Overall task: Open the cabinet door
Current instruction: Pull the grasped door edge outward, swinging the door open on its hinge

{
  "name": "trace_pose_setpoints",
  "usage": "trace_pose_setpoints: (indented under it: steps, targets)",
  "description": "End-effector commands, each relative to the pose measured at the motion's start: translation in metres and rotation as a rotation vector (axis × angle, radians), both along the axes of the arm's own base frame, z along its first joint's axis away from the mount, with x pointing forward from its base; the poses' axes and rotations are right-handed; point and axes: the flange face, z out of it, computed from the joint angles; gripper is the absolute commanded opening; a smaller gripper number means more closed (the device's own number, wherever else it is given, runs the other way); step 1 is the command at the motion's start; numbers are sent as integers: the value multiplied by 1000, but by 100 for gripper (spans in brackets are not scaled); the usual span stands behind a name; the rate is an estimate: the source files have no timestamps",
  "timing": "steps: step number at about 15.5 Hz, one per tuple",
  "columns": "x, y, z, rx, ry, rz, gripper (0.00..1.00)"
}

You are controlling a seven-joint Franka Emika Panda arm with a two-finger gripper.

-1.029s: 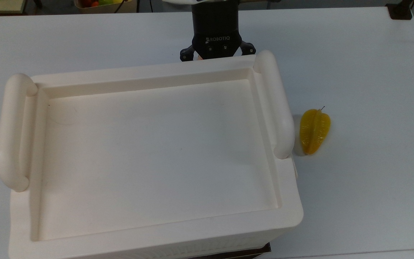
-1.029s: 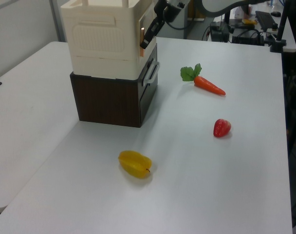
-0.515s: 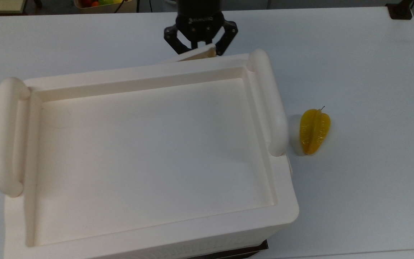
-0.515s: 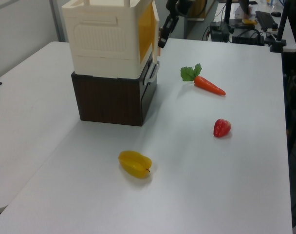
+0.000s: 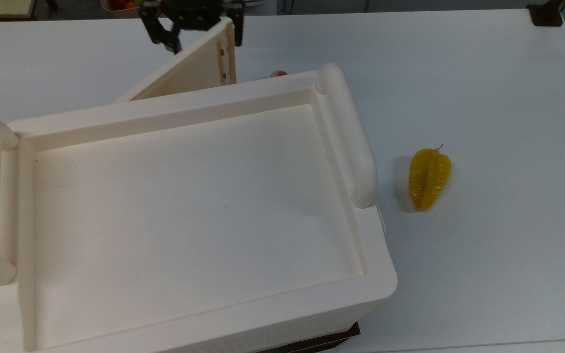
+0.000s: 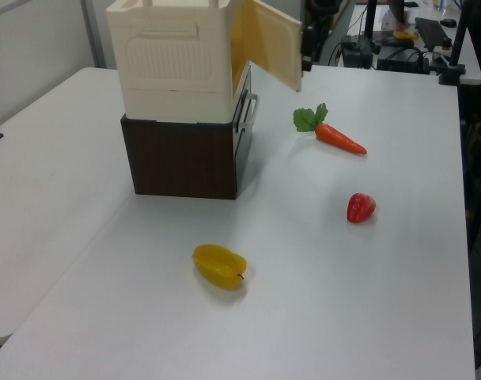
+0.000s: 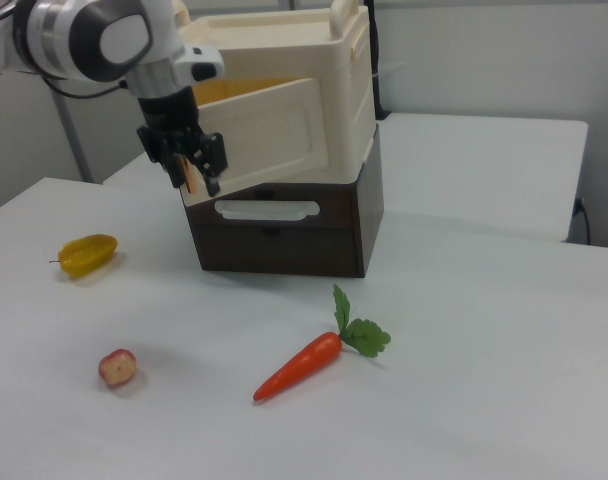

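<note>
White table (image 5: 483,88) fills the scene, matte and bare over most of its span; a second white table top sits behind it in the right view. Room clutter at the far edge in the left view: stands, cables, a desk with gear.

The cabinet (image 5: 189,206) is the biggest thing, a cream box with a recessed top and tubular handles at both ends, on a dark brown base (image 6: 181,162) with a pale drawer handle (image 7: 267,209) on its front. It stands toward the top view's left, its near edge running off the bottom of the frame.

The cabinet door (image 5: 192,66) is swung out at an angle from the cabinet front, hinged at the top view's left side, free edge pointing away; orange-yellow interior visible behind it in the left view.

The gripper (image 7: 189,163) is at the door's free edge, black fingers (image 5: 162,29) spread either side of the panel edge, not clearly pressing it.

Carrot (image 6: 335,134) lies on open table in front of the cabinet, well apart from it. Yellow starfruit (image 5: 428,179) near the cabinet's end, top view's right. Small strawberry (image 6: 361,207) alone on open table. Wide free surface around all three.
</note>
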Motion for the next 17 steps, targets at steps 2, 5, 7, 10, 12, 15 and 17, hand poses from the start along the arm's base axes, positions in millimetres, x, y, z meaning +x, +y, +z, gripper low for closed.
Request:
trace_pose_setpoints:
  steps: [2,5,7,10,12,15,17]
  targets:
    - [-29,-41,4,-5,126,-45,100]
    - [-48,-61,20,0,152,-79,100]
    - [-64,-74,32,-8,160,-97,100]
    - [-80,-78,18,-89,204,-104,100]
    - [-82,-72,8,-93,222,-98,100]
    - [-85,-71,8,-90,213,-96,100]
    - [-87,-71,4,-88,213,-94,100]
